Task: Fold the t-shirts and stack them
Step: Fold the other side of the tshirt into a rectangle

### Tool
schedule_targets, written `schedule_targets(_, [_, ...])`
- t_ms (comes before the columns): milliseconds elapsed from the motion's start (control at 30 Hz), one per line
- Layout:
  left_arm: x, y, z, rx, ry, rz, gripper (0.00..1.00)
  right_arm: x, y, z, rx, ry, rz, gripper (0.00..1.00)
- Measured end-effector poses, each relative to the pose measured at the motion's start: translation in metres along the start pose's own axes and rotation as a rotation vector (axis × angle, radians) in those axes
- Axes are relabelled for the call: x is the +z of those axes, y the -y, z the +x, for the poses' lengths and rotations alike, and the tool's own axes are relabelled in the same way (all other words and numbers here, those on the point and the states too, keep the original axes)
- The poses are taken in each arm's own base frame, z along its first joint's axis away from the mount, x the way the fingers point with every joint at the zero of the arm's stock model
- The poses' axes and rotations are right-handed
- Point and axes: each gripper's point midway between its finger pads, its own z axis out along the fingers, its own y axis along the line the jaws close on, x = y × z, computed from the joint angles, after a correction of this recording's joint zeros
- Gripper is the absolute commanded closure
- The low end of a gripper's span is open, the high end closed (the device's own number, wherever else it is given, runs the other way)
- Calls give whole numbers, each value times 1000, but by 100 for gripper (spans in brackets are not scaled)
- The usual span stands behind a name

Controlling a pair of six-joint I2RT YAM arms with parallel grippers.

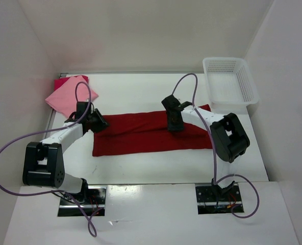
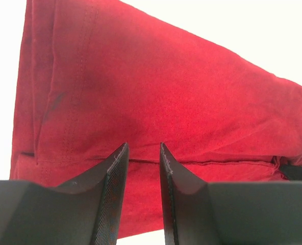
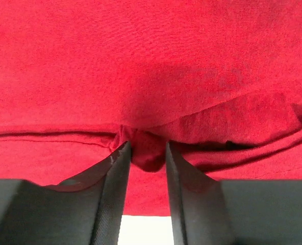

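A dark crimson t-shirt lies across the middle of the table, folded into a long band. My left gripper is over its left end. In the left wrist view the jaws stand a little apart above the flat cloth near a hem, with nothing pinched. My right gripper is over the middle of the band's width, right of centre. In the right wrist view it is closing on a small bunch of the crimson cloth between its fingertips. A folded light pink t-shirt lies on a magenta one at the back left.
A white lattice basket stands at the back right corner, with nothing seen in it. White walls close in the table on the left, back and right. Purple cables loop over both arms.
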Motion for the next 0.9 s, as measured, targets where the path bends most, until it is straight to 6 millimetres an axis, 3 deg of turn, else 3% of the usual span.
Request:
schedule_targets(67, [0, 0, 1, -4, -2, 0, 62, 3, 1, 2, -2, -6, 7, 76])
schedule_targets(267, [1, -2, 2, -6, -5, -3, 62, 4, 2, 2, -6, -8, 13, 97])
schedule_targets(467, [1, -1, 2, -5, -1, 0, 62, -1, 0, 1, -6, -9, 0, 100])
schedule_targets(800, [0, 2, -5, -3, 11, 2, 62, -54, -7, -3, 1, -5, -143, 100])
schedule_targets(900, [-3, 9, -15, -1, 31, 15, 62, -58, -10, 3, -3, -32, -173, 91])
